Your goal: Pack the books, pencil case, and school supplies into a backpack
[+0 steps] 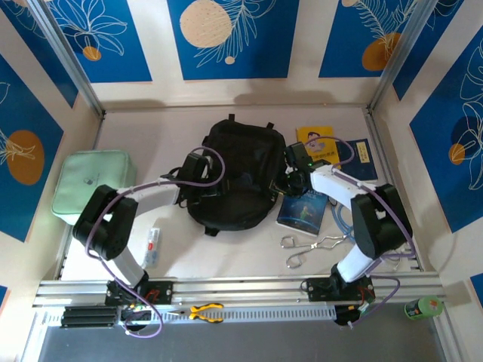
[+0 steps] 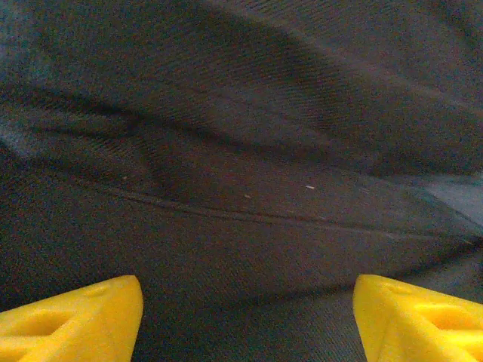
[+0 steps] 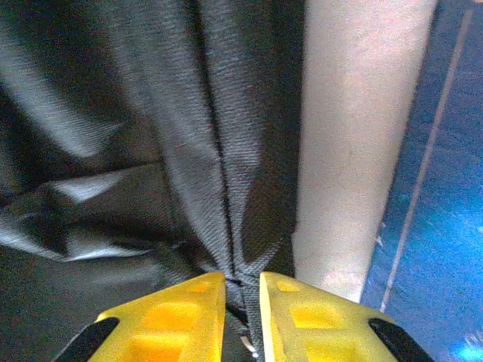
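Note:
The black backpack (image 1: 238, 170) lies in the middle of the table. My left gripper (image 1: 205, 183) is at its left side. In the left wrist view its yellow fingers (image 2: 75, 317) stand wide apart, open, with the backpack's dark fabric (image 2: 241, 151) stretched flat close in front of them. My right gripper (image 1: 290, 181) is at the backpack's right edge, shut on a fold of the backpack's fabric (image 3: 219, 151) that runs down between its fingertips (image 3: 243, 302). A blue illustrated book (image 1: 303, 210) lies by the right arm. A yellow book (image 1: 317, 139) and a navy book (image 1: 361, 158) lie further back.
A mint-green pouch (image 1: 94, 185) sits at the left. A small white tube (image 1: 152, 245) lies beside the left arm. Metal tongs (image 1: 309, 245) lie in front of the blue book. Yellow-handled pliers (image 1: 204, 311) rest on the front rail. Walls close in on three sides.

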